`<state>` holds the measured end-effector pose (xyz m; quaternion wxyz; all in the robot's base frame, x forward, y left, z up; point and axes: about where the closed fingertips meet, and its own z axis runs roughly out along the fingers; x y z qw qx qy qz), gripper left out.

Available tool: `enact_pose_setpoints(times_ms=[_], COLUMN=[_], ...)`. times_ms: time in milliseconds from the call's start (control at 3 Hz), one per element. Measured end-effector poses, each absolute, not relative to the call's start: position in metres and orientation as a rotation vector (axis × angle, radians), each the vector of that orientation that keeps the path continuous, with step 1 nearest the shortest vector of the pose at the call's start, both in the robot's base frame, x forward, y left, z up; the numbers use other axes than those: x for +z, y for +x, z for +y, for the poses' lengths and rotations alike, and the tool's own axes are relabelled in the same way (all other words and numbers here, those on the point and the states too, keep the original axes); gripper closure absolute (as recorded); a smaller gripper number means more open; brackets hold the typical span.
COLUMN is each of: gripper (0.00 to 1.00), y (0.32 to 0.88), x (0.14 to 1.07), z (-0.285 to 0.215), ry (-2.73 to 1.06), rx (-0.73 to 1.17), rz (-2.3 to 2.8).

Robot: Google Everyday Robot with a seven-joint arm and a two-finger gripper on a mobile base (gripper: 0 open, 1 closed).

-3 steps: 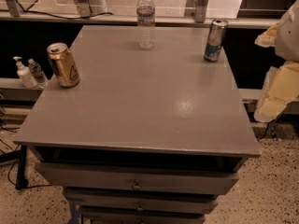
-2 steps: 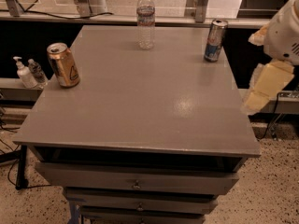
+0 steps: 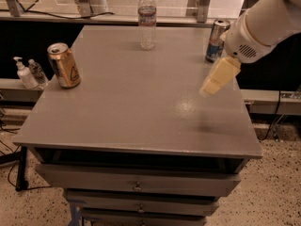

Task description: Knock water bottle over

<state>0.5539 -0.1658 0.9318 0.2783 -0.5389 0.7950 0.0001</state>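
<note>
The water bottle (image 3: pixel 147 19) is clear ribbed plastic with a white cap and a dark label band. It stands upright near the far edge of the grey table (image 3: pixel 131 107), at the middle. My gripper (image 3: pixel 209 89) hangs from the white arm (image 3: pixel 263 25) over the right side of the table, well to the right of and nearer than the bottle. It touches nothing and holds nothing.
A gold can (image 3: pixel 63 65) stands at the table's left edge. A blue and silver can (image 3: pixel 217 40) stands at the far right, just behind my arm. A white pump bottle (image 3: pixel 22 73) and a tiny clear bottle (image 3: pixel 36 71) sit on a ledge to the left.
My arm has swung in from the right edge of the view, leftward over the table's right side. The bottle and cans have not moved.
</note>
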Motion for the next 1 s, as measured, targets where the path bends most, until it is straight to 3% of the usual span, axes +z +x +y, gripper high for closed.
enact_pose_setpoints(times_ms=[333,1000], gripper=[0.00,0.00], y=[0.6019,0.6116], x=[0.9200,0.9193], z=[-0.1373,-0.1332], ry=[-1.332,-1.316], rx=[0.079,0.110], rz=[2.107,2.085])
